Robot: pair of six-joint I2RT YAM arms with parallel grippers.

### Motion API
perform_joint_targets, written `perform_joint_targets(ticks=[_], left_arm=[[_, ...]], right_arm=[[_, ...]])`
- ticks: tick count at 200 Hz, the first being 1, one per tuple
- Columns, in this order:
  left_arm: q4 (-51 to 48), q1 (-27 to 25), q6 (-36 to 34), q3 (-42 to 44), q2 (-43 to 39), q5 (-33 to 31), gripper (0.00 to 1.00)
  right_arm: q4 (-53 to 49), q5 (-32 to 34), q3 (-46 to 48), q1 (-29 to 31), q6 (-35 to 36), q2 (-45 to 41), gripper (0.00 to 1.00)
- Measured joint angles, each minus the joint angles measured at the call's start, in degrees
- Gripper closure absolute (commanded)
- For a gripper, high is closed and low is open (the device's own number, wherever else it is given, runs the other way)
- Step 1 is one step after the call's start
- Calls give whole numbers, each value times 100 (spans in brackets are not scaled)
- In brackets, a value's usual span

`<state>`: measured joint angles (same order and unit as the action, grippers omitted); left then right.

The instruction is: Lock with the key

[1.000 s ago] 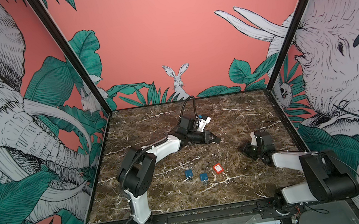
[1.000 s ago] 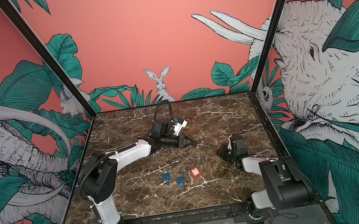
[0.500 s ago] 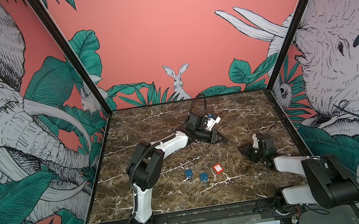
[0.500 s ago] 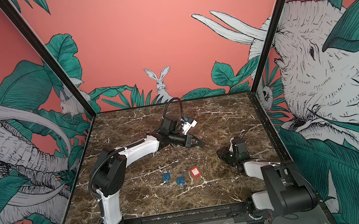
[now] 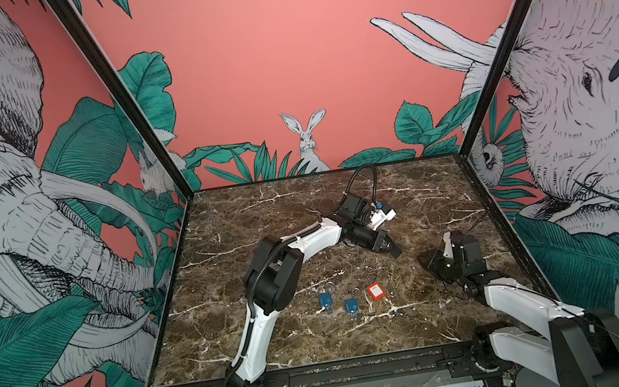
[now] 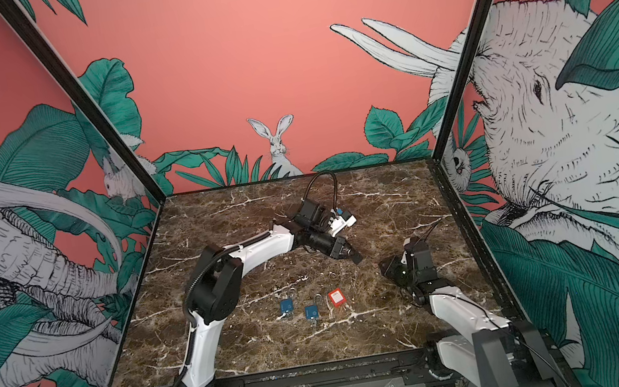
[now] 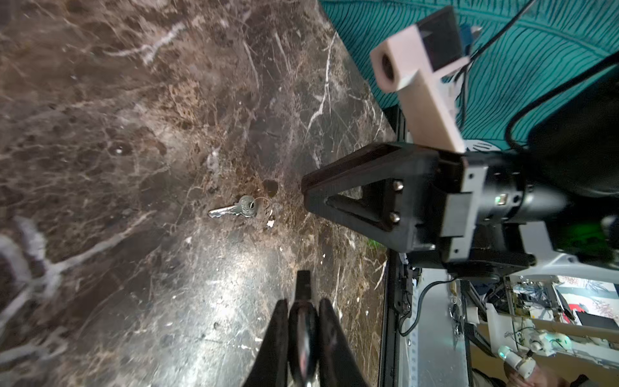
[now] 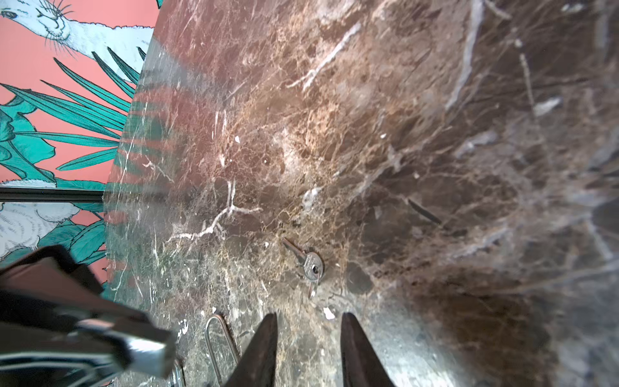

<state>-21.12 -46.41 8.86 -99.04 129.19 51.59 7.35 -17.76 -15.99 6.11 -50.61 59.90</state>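
Note:
A small silver key [image 7: 239,207] on a ring lies flat on the marble, also seen in the right wrist view [image 8: 308,264]. My right gripper [image 8: 311,316] is open just short of the key, with nothing between its fingers; in both top views it sits low at the right [image 5: 426,262] [image 6: 385,264]. My left gripper [image 7: 303,303] is shut on a dark, shiny lock [image 7: 303,335]. The lock's thin metal shackle [image 8: 217,338] points toward the right gripper. In both top views the left gripper [image 5: 392,252] [image 6: 353,257] hangs close to the right one.
Two blue padlocks [image 5: 325,300] [image 5: 351,305] and a red one [image 5: 374,290] lie in a row near the table's front middle. The black frame rail [image 7: 392,268] marks the table's right edge close behind the right arm.
My left arm has moved a little to the right with the lock, ending close to the right gripper. The right gripper has moved a little to the right and toward the front, and its jaws now stand apart.

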Motion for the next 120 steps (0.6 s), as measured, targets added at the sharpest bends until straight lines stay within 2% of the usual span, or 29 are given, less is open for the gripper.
perform_joint_targets(ticks=[114,120], left_arm=[[-949,-107,-442,-1421,1276,2,100],[-994,-105,-461,-1484,1329,0,97]], right_arm=[[-234,-44,0,0,33,-197,67],[-234,-50,0,0,35,-197,67]])
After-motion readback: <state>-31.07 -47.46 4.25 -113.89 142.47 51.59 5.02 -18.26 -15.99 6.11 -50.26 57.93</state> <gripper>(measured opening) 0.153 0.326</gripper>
